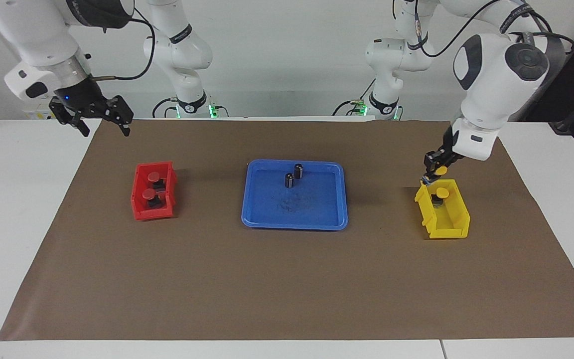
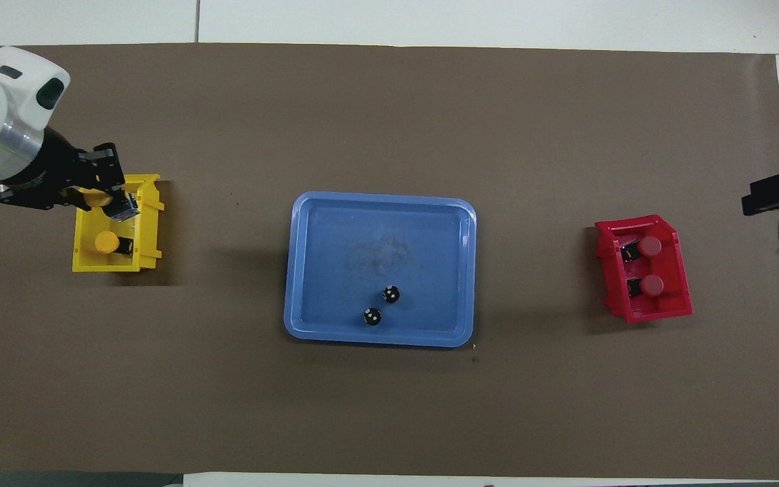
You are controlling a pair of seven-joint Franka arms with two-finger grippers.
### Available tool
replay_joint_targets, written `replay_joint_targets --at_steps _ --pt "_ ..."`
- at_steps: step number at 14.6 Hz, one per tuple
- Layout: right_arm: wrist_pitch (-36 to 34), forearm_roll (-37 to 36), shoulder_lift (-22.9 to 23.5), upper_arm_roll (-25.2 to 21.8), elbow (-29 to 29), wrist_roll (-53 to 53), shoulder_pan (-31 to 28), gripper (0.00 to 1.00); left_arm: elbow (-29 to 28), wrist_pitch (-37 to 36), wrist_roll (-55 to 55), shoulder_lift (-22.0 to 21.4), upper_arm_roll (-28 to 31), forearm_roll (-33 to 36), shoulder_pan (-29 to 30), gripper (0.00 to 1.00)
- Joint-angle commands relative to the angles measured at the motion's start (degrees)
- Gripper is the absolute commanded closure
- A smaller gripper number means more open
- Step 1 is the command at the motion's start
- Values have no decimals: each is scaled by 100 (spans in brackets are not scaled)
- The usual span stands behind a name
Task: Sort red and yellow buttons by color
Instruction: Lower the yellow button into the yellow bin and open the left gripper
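With both red buttons (image 1: 151,185) lying in the red bin (image 1: 140,212) and one yellow button (image 1: 439,194) in the yellow bin (image 1: 446,227), only the last yellow button (image 1: 440,171) seems left: the left hand (image 1: 435,174) grips it high over that bin. Facing, the right hand (image 1: 101,119) hangs open over the table edge, waiting; overhead, it is barely visible, though the blue tray (image 2: 308,270) shows only two black cylinders (image 2: 381,305).

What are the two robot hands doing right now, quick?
Left gripper: shut on a yellow button, up over the yellow bin.
Right gripper: open, holding nothing, raised above the table's right-arm end.
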Motion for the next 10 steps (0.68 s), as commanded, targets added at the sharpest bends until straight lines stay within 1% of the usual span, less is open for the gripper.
replay_joint_targets --at_steps 1,3,4,5,6,7,10 --pt "-69 -176 242 70 69 94 -39 0 -377 459 750 -140 -60 -74 513 98" --pt "-121 -159 224 70 41 103 -56 0 -806 968 883 -201 -60 -74 628 98" --pt "-313 -159 171 26 15 111 5 0 -1079 1267 910 -210 -60 -65 664 98" --pt "-332 -167 110 -218 -47 111 162 0 -1273 1523 962 -202 -60 -65 664 98" --pt "-315 -159 83 -560 -117 103 407 0 -1388 1734 1015 -184 -51 -56 664 98" --pt "-306 -159 66 -728 -161 103 523 0 -1450 1875 1094 -149 -51 -56 673 98" --pt "-297 -150 65 -739 -170 103 515 0 -1652 2253 1243 -96 -51 -65 778 98"
